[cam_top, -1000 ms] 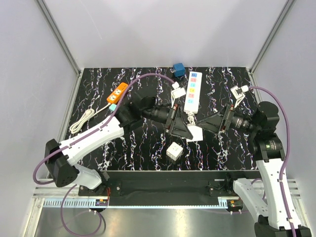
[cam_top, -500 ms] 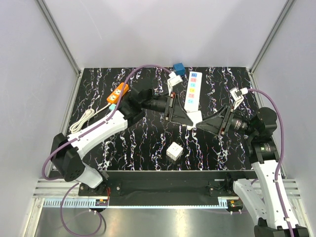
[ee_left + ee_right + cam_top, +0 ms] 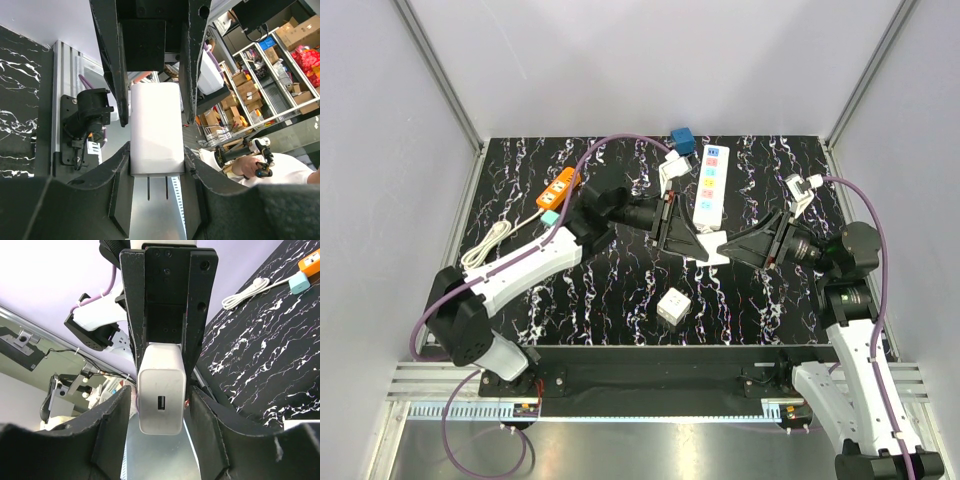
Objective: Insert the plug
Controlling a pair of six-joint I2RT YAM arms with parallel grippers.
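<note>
A white charger plug hangs above the table's middle, between the two grippers. My left gripper is shut on it. In the left wrist view the plug is pressed between both pads, its two prongs pointing to the bottom of the picture. My right gripper faces it from the right, open. In the right wrist view the plug's USB end sits between my right gripper's spread fingers, with a small gap on each side. The white power strip lies flat just behind them.
An orange power strip and a coiled white cable lie at the left. A blue cube adapter sits near the strip's far end. A white cube adapter lies near the front edge.
My left gripper has carried the plug a little toward the far side. My right gripper has started closing around the plug's USB end.
</note>
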